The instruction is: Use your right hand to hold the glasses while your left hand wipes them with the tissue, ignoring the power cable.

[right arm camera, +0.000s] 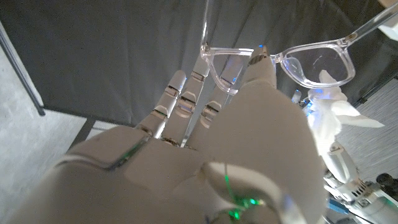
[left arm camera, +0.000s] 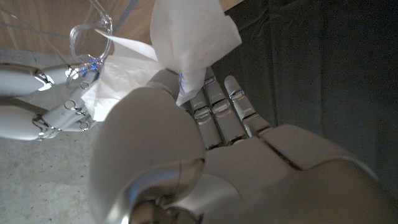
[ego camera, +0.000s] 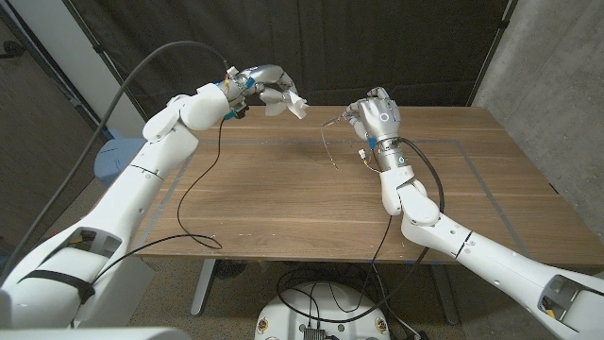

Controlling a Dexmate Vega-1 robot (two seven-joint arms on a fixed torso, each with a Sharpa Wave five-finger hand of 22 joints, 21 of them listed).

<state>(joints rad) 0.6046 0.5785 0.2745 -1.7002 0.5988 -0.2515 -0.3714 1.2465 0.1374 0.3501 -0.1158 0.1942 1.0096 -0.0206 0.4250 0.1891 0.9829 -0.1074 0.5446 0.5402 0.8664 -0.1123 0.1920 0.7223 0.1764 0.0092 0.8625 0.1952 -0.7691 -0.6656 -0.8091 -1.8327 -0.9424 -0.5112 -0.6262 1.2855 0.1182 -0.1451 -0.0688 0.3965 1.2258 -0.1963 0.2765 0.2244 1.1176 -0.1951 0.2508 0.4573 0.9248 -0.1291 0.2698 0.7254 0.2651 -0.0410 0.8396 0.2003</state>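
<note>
Both pickups done, wiping apparently not yet begun. Right hand [ego camera: 377,117] raised above the far part of the wooden table [ego camera: 283,203], fingers grasping clear plastic-framed glasses [ego camera: 330,144] by the frame, lenses hanging free toward centre. Left hand [ego camera: 264,87] up over the far edge, fingers clenched on crumpled white tissue [ego camera: 296,105], near the glasses, apart in head view. Open air between hands, broad bare tabletop below. Thin black power cable [ego camera: 193,189] draped across table's left side, well apart, ignorable.
</note>
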